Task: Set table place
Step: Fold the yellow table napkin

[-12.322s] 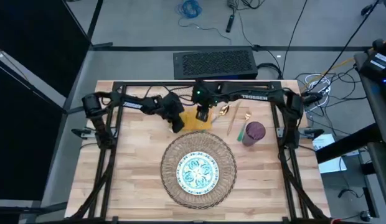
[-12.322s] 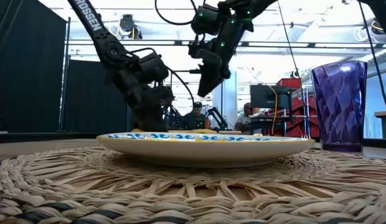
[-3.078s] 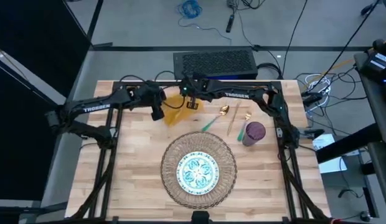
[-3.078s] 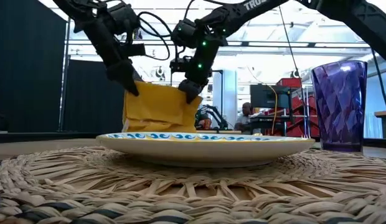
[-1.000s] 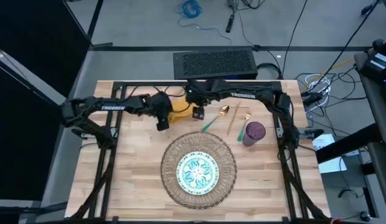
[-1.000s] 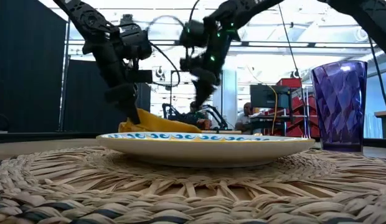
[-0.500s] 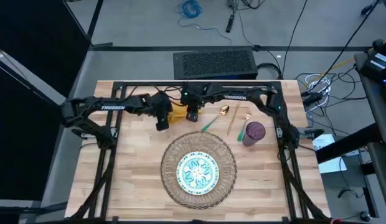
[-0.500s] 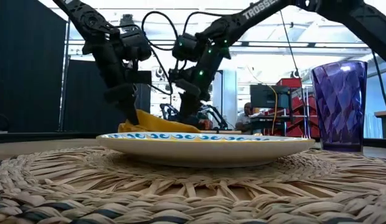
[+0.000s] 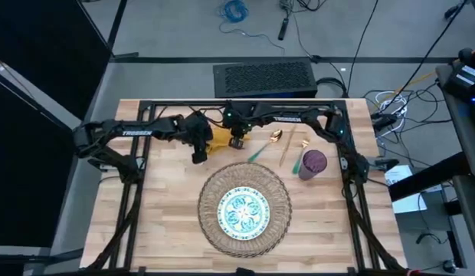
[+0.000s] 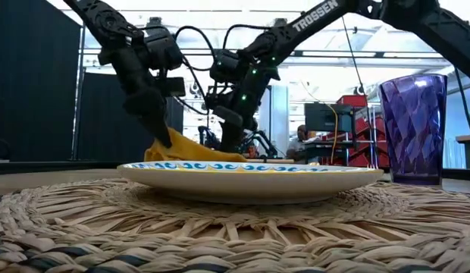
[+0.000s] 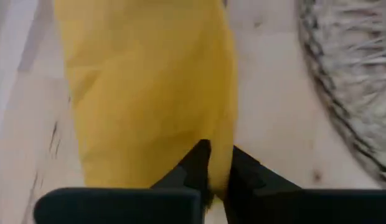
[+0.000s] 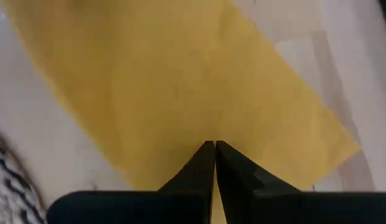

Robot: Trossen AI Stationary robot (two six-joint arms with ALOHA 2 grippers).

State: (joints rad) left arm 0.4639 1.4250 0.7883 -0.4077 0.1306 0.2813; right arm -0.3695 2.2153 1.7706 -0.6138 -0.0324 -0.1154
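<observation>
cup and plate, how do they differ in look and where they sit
The cup is purple, tall and faceted; the plate is flat and round with a blue-green pattern. The plate lies centred on the woven mat; the cup stands on the bare table, off the mat toward the right arm's side. Both sit upright and untouched by either claw.

- Small blue-green patterned plate on big round woven straw mat, at near middle of light wood plank table.
- Mustard-yellow napkin behind mat, toward left.
- Gold cutlery behind mat; purple cup to its right.
</observation>
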